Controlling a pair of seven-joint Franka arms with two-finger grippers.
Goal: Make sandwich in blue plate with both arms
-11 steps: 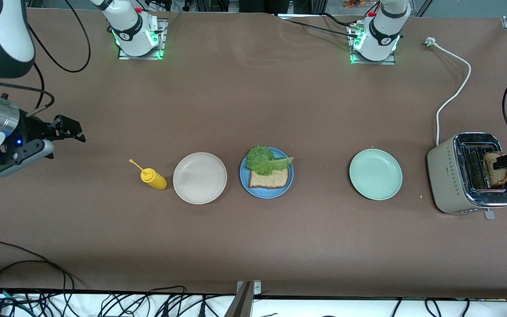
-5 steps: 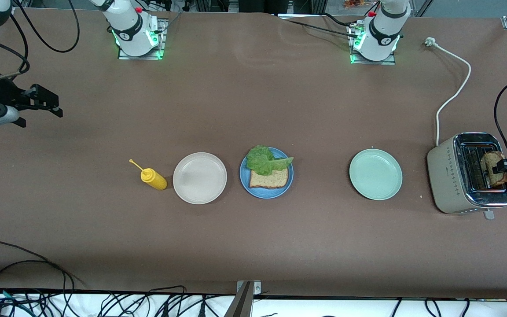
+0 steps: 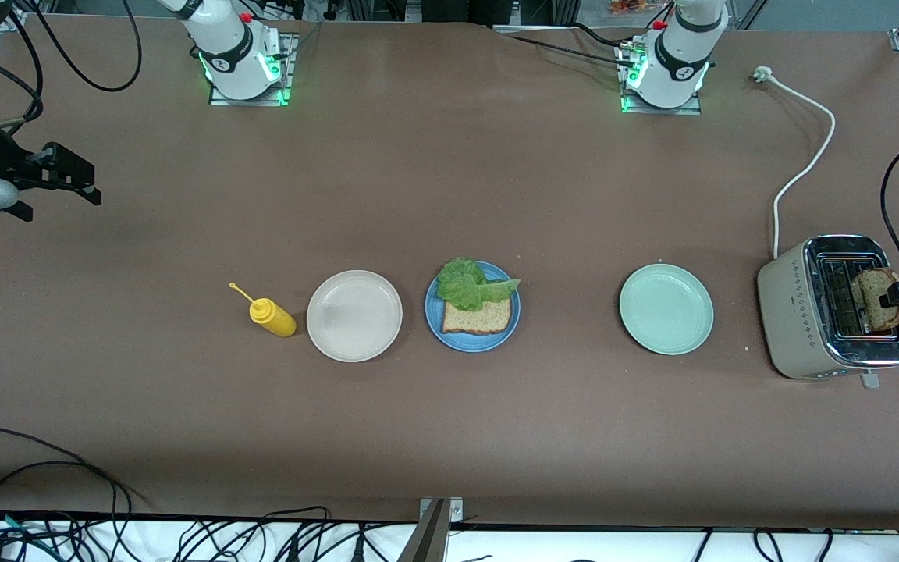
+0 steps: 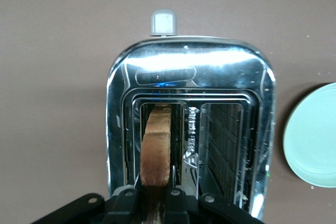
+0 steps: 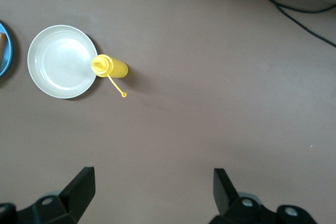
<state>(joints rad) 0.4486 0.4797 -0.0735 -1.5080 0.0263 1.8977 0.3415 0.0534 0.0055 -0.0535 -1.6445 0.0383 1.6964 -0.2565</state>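
The blue plate (image 3: 435,318) sits mid-table with one slice of brown bread (image 3: 479,317) on it and a green lettuce leaf (image 3: 468,284) over the slice's edge farther from the front camera. A second bread slice (image 3: 875,300) stands upright in a slot of the toaster (image 3: 801,312) at the left arm's end of the table. My left gripper (image 3: 896,294) is shut on its top edge; in the left wrist view the slice (image 4: 156,140) rises from the slot between the black fingers of the left gripper (image 4: 156,196). My right gripper (image 3: 89,183) hangs open over bare table at the right arm's end, holding nothing (image 5: 155,182).
A beige plate (image 3: 354,315) and a yellow mustard bottle (image 3: 271,316) lie beside the blue plate toward the right arm's end. A mint-green plate (image 3: 666,309) lies between the blue plate and the toaster. The toaster's white cord (image 3: 804,164) runs toward the left arm's base. Cables hang along the front edge.
My left gripper has shut on the bread slice in the toaster. The right gripper has drawn away toward the right arm's end of the table, still open.
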